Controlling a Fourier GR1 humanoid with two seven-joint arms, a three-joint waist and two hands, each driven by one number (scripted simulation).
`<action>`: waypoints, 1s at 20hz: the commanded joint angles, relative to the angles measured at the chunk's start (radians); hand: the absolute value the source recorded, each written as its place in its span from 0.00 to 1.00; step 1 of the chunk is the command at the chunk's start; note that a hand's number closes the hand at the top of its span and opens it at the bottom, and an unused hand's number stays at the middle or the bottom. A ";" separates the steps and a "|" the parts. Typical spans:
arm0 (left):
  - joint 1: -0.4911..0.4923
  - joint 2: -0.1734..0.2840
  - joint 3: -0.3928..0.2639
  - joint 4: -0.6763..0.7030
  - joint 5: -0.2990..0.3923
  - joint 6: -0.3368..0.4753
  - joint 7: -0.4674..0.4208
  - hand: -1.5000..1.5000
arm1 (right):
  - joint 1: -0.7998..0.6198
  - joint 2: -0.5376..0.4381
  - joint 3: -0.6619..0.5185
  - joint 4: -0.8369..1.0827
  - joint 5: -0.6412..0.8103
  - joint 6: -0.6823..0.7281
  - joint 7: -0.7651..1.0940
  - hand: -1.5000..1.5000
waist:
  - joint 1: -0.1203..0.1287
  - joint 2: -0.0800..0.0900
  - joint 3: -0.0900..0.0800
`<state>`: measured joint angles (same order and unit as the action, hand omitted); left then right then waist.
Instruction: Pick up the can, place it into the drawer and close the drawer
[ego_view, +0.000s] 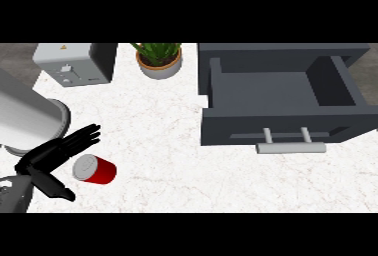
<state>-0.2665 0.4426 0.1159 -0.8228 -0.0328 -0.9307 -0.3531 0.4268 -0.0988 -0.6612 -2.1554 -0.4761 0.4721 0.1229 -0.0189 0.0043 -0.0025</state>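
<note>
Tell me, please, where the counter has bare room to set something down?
Bare counter runs from the can to the drawer, and below the drawer's handle. It is crowded at left: robot hand, can, and toaster beside the plant.

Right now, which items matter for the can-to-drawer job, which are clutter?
Job:
red can, standing upright
open drawer
left hand, open beside the can

Clutter:
toaster
potted plant

We see a white marbled counter (170, 120). On it are a red can (94, 170) standing upright near left, a toaster (74, 63) far left, a potted plant (159, 60) beside it, and an open dark drawer unit (284, 95) at right.
</note>
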 joint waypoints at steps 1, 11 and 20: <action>-0.051 0.001 -0.031 0.137 -0.057 -0.079 -0.161 0.00 | 0.014 0.045 0.032 -0.033 0.004 0.015 0.010 0.00 | -0.006 0.001 0.000; -0.080 -0.005 -0.111 0.271 -0.096 -0.052 -0.276 0.00 | -0.008 0.020 0.002 -0.019 -0.020 0.016 0.032 0.00 | -0.009 0.003 -0.001; -0.100 -0.074 -0.125 0.327 -0.043 -0.035 -0.264 1.00 | 0.028 -0.019 -0.056 -0.039 -0.102 0.043 0.072 0.00 | -0.004 -0.001 0.000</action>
<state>-0.3654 0.3667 -0.0094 -0.5278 -0.0949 -0.8053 -0.5007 0.4334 -0.1090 -0.7006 -2.1935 -0.5489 0.4907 0.1853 -0.0248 0.0050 -0.0030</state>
